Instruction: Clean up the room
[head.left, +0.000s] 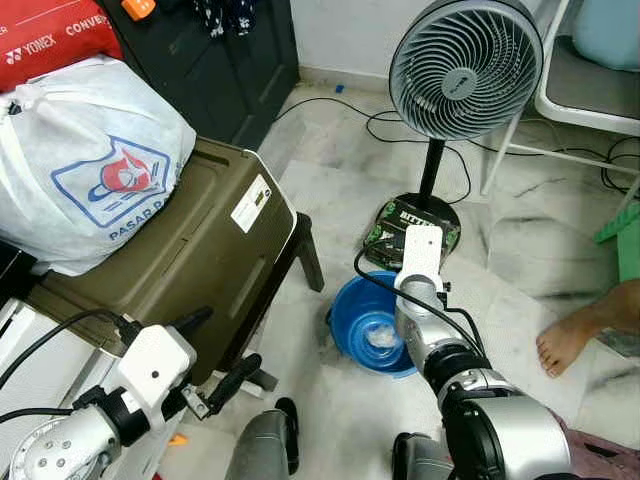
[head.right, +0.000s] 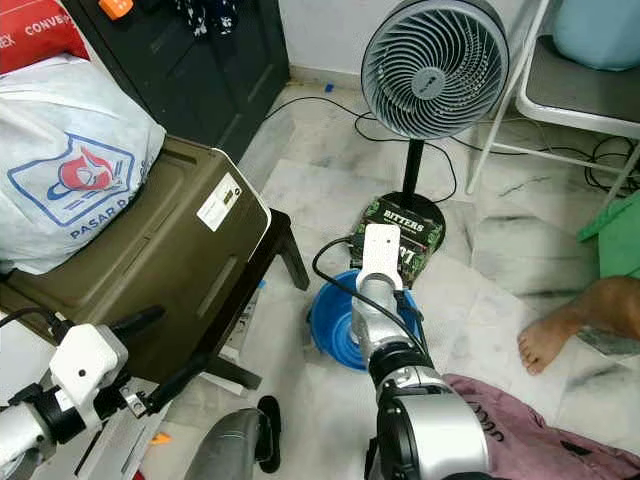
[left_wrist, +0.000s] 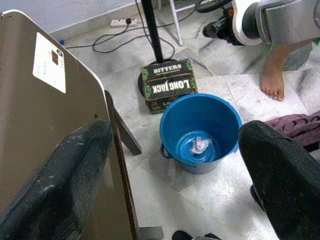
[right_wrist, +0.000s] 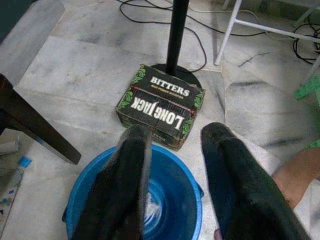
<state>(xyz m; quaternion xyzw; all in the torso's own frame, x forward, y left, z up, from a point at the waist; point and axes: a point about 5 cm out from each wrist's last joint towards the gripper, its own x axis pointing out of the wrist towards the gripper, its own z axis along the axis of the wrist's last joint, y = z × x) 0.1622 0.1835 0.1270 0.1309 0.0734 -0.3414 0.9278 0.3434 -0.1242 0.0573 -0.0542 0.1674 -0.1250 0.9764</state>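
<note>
Right claw spread open over the blue bucket, litter already at its bottom

Low in the frame, the left gripper (head.left: 215, 385) hangs idle beside the olive bin (head.left: 200, 250), fingers apart and empty. At centre, the right gripper (right_wrist: 172, 187) hovers above the blue bucket (left_wrist: 200, 132), jaws wide and holding nothing. A crumpled clear wrapper (left_wrist: 199, 145) lies on the bucket floor, balled up with no clear long axis. Further up, the bitters box (right_wrist: 161, 105) lies lengthwise across the fan base (head.left: 420, 215); reaching for it could knock the fan or snag its cable.
</note>
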